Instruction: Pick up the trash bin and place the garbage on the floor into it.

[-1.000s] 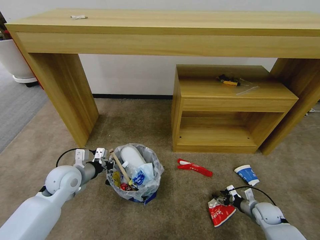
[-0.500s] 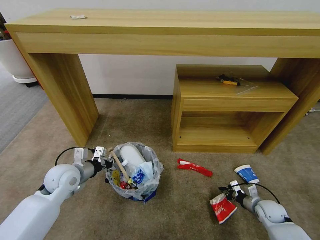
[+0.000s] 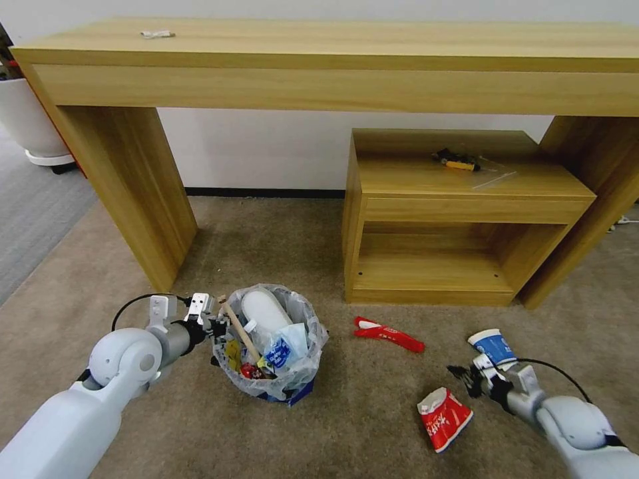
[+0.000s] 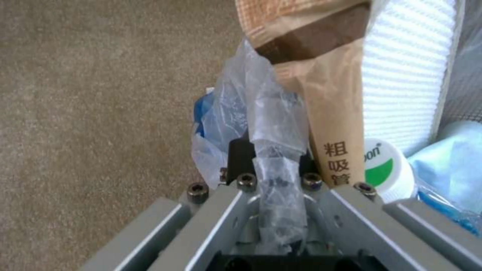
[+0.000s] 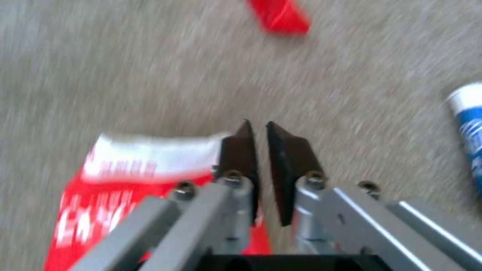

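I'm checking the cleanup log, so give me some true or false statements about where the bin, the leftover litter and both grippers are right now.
1. The left gripper is clamped on the trash bin liner at its rim. True.
2. The right gripper holds the red wrapper. False: its fingers are nearly shut on nothing, and the wrapper lies on the floor.
3. The blue paper cup is inside the bin. False: it lies on the carpet by the right gripper.
4. A white slipper sits in the bin. True.
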Robot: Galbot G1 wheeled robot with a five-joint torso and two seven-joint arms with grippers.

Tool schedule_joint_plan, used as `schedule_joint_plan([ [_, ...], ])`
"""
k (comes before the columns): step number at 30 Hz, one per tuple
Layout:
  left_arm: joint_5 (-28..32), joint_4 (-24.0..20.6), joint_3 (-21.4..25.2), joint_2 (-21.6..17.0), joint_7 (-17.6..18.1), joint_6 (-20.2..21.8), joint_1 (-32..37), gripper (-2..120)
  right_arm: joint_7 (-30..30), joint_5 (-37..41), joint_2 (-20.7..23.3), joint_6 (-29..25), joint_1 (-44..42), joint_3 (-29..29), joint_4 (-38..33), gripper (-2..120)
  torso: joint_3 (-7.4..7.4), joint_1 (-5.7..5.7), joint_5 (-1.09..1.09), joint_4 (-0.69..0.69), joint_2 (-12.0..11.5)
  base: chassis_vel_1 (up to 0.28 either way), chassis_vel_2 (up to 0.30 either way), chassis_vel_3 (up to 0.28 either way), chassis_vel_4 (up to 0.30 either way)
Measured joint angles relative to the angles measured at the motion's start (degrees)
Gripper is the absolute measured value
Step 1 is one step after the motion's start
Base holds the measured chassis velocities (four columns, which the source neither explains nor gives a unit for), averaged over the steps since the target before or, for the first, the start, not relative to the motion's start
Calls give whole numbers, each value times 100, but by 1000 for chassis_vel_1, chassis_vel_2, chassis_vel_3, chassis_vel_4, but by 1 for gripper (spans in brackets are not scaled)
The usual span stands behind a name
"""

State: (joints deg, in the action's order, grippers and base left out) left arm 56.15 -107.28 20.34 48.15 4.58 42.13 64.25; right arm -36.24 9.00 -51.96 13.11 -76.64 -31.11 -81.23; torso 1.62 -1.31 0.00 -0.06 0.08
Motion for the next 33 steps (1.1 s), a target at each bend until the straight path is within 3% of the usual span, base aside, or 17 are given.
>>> schedule_joint_plan([
  [8, -69, 0, -8, 45, -62, 0, 2, 0, -89, -252, 161, -48, 268, 529, 414, 40, 0, 0, 3, 3, 0, 0, 0, 0, 0],
  [10, -72, -23, -8, 49, -62, 0, 13, 0, -38, -262, 156, 115, 440, 662, 502, 52, 0, 0, 1, 2, 0, 0, 0, 0, 0],
  [15, -72, -28, 6, 47, -62, 0, 24, 0, 48, -239, 136, 311, 607, 792, 606, 63, 1, 0, 0, 2, 0, 0, 0, 0, 0],
  [23, -34, -50, 67, -7, -80, 0, 19, 0, 204, 230, 290, 964, 837, 987, 496, 97, 0, 0, 0, 1, 0, 0, 0, 0, 0],
  [33, -21, -79, 48, -33, -82, 0, 30, 0, 166, 246, 321, 991, 925, 1156, 539, 100, 1, 0, 0, 2, 0, 0, 0, 0, 0],
])
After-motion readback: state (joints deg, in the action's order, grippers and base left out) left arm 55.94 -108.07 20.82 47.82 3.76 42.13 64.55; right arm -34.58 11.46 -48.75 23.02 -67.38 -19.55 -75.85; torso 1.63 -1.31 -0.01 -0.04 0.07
